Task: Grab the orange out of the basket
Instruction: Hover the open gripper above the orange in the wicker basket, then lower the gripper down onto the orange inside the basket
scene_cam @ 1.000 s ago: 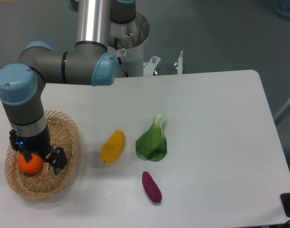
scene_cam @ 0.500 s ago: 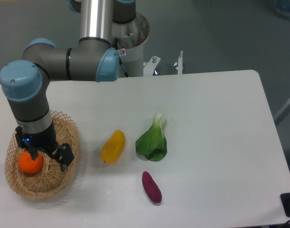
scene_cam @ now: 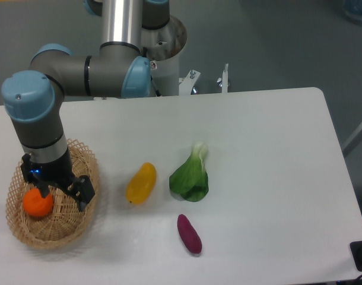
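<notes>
Tan wicker basket (scene_cam: 27, 228) sits at the front-left corner of the tabletop (scene_cam: 258, 148), oval, open lattice rim. The orange (scene_cam: 38, 203) lies inside it, on the left half of the basket floor, resting on the weave.

My gripper (scene_cam: 61, 195) hangs over the basket, wrist pointing straight down. Fingers are spread wide. One fingertip (scene_cam: 43, 191) overlaps the orange's upper right edge in the image; can't tell from this angle whether it touches the fruit or how far off it is. The other fingertip (scene_cam: 83, 202) is well off to the right, near the basket's right rim, with bare weave between it and the fruit. So the orange is not between my fingers; in the image it's at the left one. I have hold of nothing.

Arm runs from the base at the rear edge of the tabletop, forearm horizontal toward the left, then down through the wrist above the basket.

Rest of the tabletop:
- yellow-orange mango-like fruit (scene_cam: 140, 183), just right of the basket, clear of it, tilted with its upper end to the right
- leafy green (scene_cam: 191, 175), white stem pointing to the rear edge, near the mango's right side, not touching
- purple sweet potato (scene_cam: 189, 233), toward the front edge, in front of the leafy green, apart from it

All three are near the middle of the white top.
</notes>
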Tool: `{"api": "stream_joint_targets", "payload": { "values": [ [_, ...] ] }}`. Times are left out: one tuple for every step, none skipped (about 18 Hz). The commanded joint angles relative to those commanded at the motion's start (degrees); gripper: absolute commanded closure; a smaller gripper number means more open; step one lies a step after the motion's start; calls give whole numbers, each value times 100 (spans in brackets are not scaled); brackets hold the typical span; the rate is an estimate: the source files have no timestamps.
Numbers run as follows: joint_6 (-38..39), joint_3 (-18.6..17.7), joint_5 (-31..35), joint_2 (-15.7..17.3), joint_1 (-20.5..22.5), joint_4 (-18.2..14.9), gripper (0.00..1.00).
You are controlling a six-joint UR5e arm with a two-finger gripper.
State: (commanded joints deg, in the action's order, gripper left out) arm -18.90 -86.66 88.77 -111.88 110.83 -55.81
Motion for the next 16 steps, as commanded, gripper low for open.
{"api": "stream_joint_targets", "payload": {
  "values": [
    [44,-70,9,17,-9,0,0],
    [183,-201,96,61,-52,26,0],
    [254,-298,175,62,-53,70,0],
    [307,-325,237,44,-105,62,0],
    [316,-378,246,18,-192,70,0],
    [334,-431,237,18,-246,70,0],
    [369,-440,185,-9,-290,62,0],
    [500,-449,159,-61,-368,70,0],
    [666,-449,158,-122,-447,62,0],
    [798,-449,193,-254,-553,70,0],
    [808,-440,193,-298,-606,79,0],
    [826,-440,185,-316,-659,79,0],
    [870,-449,185,-316,-737,79,0],
    [931,-475,176,-316,-799,88,0],
    [940,-492,167,-351,-826,105,0],
    [914,-501,167,-395,-870,114,0]
  ]
}}
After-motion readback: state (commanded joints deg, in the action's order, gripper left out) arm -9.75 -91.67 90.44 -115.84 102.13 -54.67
